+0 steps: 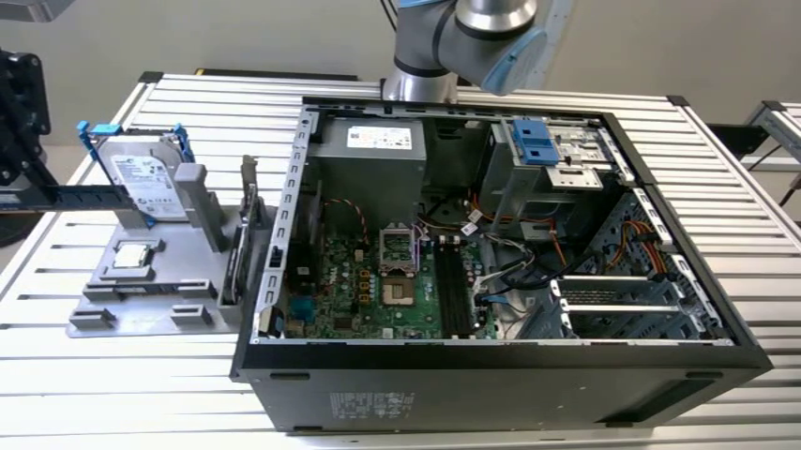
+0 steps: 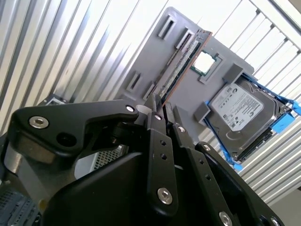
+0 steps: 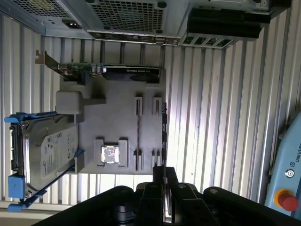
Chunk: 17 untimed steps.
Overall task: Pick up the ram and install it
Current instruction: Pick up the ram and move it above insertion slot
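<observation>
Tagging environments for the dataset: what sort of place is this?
Probably a robotics lab bench for PC assembly: an open black desktop computer case lies on a ribbed aluminium table, beside a grey plastic fixture holding a silver hard drive, with a grey robot arm behind.

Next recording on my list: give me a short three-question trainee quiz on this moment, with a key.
1. True or false: the gripper is holding the ram.
2. In the first wrist view, what lies on the grey holder between the ram and the hard drive? A) a fan B) a processor C) a screwdriver
3. Short answer: in the exterior view, on which side of the computer case does the grey holder stand?

Key: 1 true, the ram is between the gripper's fingers; 2 B; 3 the exterior view's left.
</observation>
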Each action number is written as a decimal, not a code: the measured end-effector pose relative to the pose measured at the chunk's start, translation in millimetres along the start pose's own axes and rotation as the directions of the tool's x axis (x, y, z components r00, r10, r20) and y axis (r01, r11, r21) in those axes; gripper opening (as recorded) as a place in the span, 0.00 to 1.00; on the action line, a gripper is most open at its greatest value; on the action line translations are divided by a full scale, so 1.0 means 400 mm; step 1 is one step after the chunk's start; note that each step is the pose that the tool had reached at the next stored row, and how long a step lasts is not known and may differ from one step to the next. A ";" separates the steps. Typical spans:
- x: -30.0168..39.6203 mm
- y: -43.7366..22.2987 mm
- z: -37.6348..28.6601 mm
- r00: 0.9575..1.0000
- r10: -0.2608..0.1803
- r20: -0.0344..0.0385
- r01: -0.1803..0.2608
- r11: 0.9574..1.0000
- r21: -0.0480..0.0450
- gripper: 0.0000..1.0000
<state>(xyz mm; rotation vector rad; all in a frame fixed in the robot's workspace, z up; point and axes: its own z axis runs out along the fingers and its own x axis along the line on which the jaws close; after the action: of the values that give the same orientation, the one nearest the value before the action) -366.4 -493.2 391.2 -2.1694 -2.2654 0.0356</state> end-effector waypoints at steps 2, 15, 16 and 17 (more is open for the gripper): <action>0.000 0.003 0.000 1.000 0.000 0.000 0.000 1.000 0.000 0.00; -0.001 0.013 0.000 1.000 0.000 0.000 0.000 1.000 0.001 0.00; -0.001 0.015 0.000 1.000 0.000 0.000 0.000 1.000 0.001 0.00; -0.001 0.017 -0.001 1.000 0.000 0.000 0.000 1.000 0.001 0.00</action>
<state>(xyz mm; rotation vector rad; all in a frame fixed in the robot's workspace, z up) -359.5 -493.2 391.3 -2.1688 -2.2652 0.0366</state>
